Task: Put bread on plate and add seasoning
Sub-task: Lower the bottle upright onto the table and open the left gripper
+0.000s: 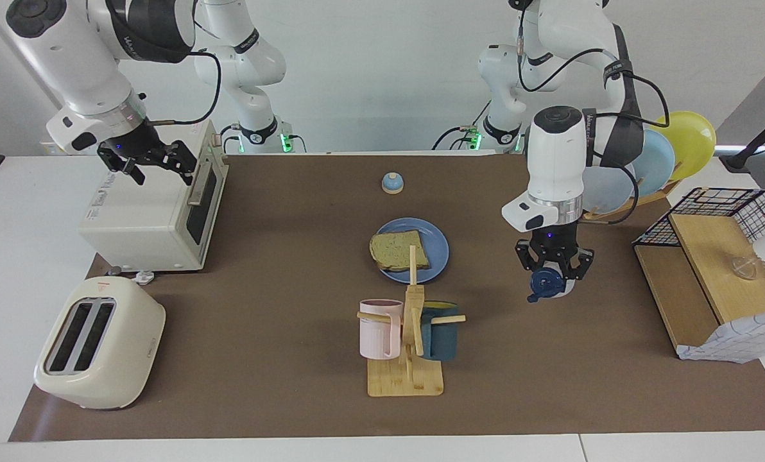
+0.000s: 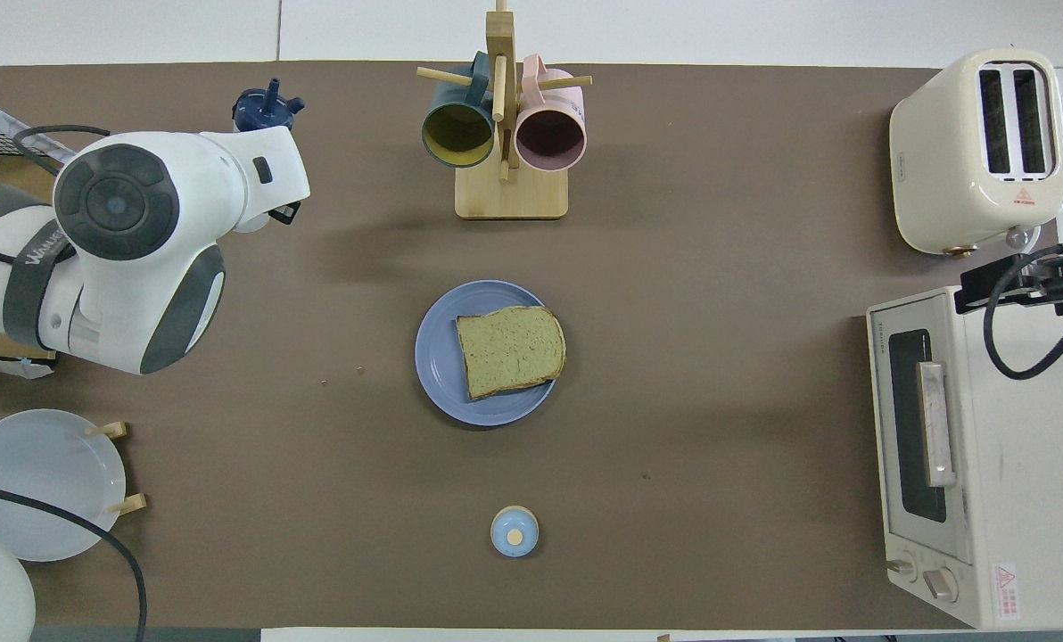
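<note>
The bread (image 1: 398, 251) lies flat on the blue plate (image 1: 432, 239) at the middle of the mat; both also show in the overhead view, bread (image 2: 509, 350) on plate (image 2: 438, 357). My left gripper (image 1: 552, 277) is shut on the seasoning bottle (image 1: 547, 283), whose navy cap points away from the robots, over the mat between the plate and the wire shelf. In the overhead view only the bottle's cap (image 2: 266, 105) shows past the left arm. My right gripper (image 1: 158, 165) hangs open and empty over the toaster oven (image 1: 151, 212).
A blue-domed bell (image 1: 392, 183) sits nearer to the robots than the plate. A wooden mug rack (image 1: 408, 333) with a pink and a teal mug stands farther out. A cream toaster (image 1: 100, 343), a plate rack (image 1: 652, 160) and a wire shelf (image 1: 710, 269) line the table's ends.
</note>
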Available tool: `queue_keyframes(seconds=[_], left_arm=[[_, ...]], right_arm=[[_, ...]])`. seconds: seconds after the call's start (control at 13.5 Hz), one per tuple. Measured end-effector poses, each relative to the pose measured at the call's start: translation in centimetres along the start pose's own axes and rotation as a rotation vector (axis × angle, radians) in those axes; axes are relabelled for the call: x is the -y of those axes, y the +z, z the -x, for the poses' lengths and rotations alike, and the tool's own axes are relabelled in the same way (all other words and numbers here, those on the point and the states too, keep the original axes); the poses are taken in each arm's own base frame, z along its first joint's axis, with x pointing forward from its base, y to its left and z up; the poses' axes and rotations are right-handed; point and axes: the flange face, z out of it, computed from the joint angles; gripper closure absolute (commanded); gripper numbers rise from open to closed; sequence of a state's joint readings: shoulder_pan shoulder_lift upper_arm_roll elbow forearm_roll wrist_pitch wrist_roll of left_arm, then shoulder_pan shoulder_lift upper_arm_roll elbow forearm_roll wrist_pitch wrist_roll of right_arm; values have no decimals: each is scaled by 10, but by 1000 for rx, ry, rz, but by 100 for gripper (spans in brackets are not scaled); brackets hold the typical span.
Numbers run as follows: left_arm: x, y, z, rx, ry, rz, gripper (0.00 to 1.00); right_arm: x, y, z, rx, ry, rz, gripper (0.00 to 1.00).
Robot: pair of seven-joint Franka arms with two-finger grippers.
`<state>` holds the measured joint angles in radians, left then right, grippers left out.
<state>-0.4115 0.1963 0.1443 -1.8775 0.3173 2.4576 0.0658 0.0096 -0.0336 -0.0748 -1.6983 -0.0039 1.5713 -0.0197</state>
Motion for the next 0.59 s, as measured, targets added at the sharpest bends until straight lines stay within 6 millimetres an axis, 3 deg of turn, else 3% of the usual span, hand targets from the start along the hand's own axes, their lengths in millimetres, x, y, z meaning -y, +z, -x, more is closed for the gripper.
queue_keyframes(seconds=[0.59], left_arm=[[-28, 32, 87, -341, -428, 131, 100]], right_arm=[[0, 0, 0, 0, 0, 0, 0]])
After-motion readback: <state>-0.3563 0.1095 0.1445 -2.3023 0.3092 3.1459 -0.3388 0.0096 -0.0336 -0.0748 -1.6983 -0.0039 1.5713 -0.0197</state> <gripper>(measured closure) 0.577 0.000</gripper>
